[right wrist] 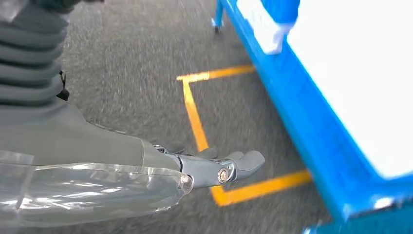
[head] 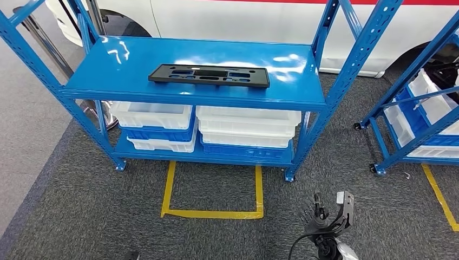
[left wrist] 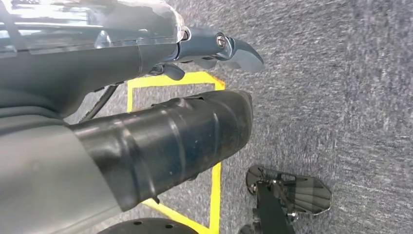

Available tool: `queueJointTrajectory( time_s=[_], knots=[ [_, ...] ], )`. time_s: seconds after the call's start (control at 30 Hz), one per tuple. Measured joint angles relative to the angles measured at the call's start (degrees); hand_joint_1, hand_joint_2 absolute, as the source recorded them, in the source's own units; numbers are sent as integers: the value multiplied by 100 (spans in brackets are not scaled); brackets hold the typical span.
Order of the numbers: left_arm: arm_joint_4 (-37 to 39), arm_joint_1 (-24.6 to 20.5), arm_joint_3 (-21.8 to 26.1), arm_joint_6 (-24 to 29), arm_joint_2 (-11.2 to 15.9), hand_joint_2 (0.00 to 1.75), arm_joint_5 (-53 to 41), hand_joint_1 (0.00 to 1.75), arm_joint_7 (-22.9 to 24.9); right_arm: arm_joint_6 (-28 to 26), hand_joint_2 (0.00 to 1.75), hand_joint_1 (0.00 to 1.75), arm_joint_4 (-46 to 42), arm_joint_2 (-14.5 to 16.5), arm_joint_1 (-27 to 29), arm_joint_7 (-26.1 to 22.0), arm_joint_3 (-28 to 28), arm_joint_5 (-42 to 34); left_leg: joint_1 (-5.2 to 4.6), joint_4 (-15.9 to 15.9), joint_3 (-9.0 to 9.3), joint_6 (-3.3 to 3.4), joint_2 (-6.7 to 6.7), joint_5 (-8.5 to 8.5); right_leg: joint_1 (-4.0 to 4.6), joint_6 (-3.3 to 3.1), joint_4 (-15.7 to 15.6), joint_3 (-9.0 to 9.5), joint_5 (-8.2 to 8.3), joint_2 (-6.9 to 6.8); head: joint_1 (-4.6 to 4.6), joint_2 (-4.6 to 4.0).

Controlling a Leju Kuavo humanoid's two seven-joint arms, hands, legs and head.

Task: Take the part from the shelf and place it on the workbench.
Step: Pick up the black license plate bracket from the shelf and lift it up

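Head view looks down on a blue steel shelf rack [head: 303,95], and the flat black plastic part with cut-out slots [head: 209,75] lies lengthwise on its glossy top shelf, untouched. Below it sit white plastic bins [head: 246,127] stacked on blue ones (two stacks side by side). On the grey carpet [head: 81,206] in front, yellow floor tape [head: 211,213] marks an open rectangle. The right hand [right wrist: 214,168] hangs low over the carpet near the tape — fingers stretched out, holding nothing. The left hand [left wrist: 214,46] also hangs by the tape — fingers extended, nothing in them. A second blue rack [head: 411,108] stands to the right.
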Motion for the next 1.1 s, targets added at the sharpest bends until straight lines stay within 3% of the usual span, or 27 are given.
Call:
queueJointTrajectory(
  time_s=[0.03,0.1,0.13,0.23,0.3,0.4,0.43,0.47,0.5,0.57,0.63,0.73,0.8,0.83,0.9,0.97,1.03,1.1],
  knots=[
    [11,-2,73,5,-14,0,-33,0,-11,45,0,0,-171,-2,53,3,56,26,22,44,16,-42,-4,-47,-32,33,-360,128,260,-18,1,0],
    [29,-15,228,23,-37,0,-96,0,-45,113,0,0,-522,-5,132,25,194,77,40,151,4,-142,-6,-152,-40,54,-982,393,531,-42,9,0],
    [39,-26,308,43,-45,0,-124,0,-64,135,0,0,-695,-7,177,46,279,98,36,194,-10,-190,-5,-187,-28,31,-1129,451,549,-46,11,0],
    [77,-51,538,106,-71,0,-202,0,-104,166,0,0,-1239,-37,346,133,563,142,37,221,-22,-287,0,-225,6,-111,-1141,443,493,-36,10,0],
    [104,-61,692,140,-89,0,-250,0,-133,169,0,0,-1613,-73,427,184,743,157,55,419,-102,-332,-3,-369,-5,-194,-1166,465,488,-32,9,0],
    [155,-73,913,201,-105,0,-325,0,-185,173,0,0,-2158,-124,525,253,1023,165,62,1505,-660,-369,-7,-843,11,-261,-1182,488,470,-32,5,0],
    [171,-71,990,218,-108,0,-349,0,-196,173,0,0,-2331,-143,572,277,1120,166,62,1826,-851,-369,-7,-914,24,-270,-1182,496,463,-31,5,0],
    [188,-67,1071,236,-110,0,-371,0,-208,173,0,0,-2505,-166,624,301,1219,168,62,1952,-956,-360,-6,-866,35,-279,-1181,507,456,-29,6,0],
    [204,-65,1156,257,-114,0,-397,0,-222,173,0,0,-2684,-192,668,323,1325,173,61,1833,-945,-342,-7,-696,43,-282,-1180,524,448,-22,6,0],
    [232,-66,1310,296,-122,0,-440,0,-259,173,0,0,-3039,-249,730,353,1548,189,57,1105,-679,-285,-10,-214,50,-269,-1178,564,429,-3,6,0],
    [257,-85,1446,325,-133,0,-484,0,-294,181,0,0,-3370,-321,767,363,1766,211,32,498,-435,-236,-16,14,69,-218,-1169,571,416,11,6,0],
    [299,-104,1618,369,-161,0,-561,0,-338,282,0,0,-3811,-463,854,363,2055,231,2,349,-393,-179,-32,11,82,-114,-1199,558,443,9,9,0],
    [319,-93,1706,397,-177,0,-606,0,-370,391,0,0,-4055,-569,896,353,2202,233,21,291,-380,-111,-31,54,77,-57,-1100,518,357,0,10,0],
    [324,-92,1740,404,-184,0,-629,0,-382,439,0,0,-4144,-612,906,345,2256,232,29,263,-373,-77,-26,74,77,-38,-904,428,227,-6,11,0],
    [337,-100,1825,410,-196,0,-687,0,-407,602,0,0,-4357,-716,947,320,2404,219,11,244,-372,-35,-19,86,83,-19,-204,94,-141,-16,11,0],
    [349,-101,1917,412,-209,0,-754,0,-434,837,0,0,-4579,-830,1005,288,2597,196,-22,251,-372,-13,-18,78,91,-27,305,-154,-277,-16,11,0],
    [358,-96,1981,413,-226,0,-798,0,-458,997,0,0,-4738,-906,1043,261,2729,175,-52,256,-354,1,-24,67,104,-74,47,-31,-18,-16,11,0],
    [367,-95,2012,413,-244,0,-814,0,-470,1040,0,0,-4838,-944,1053,248,2781,167,-75,256,-333,10,-30,58,130,-149,-604,286,315,-18,12,0]
  ],
)
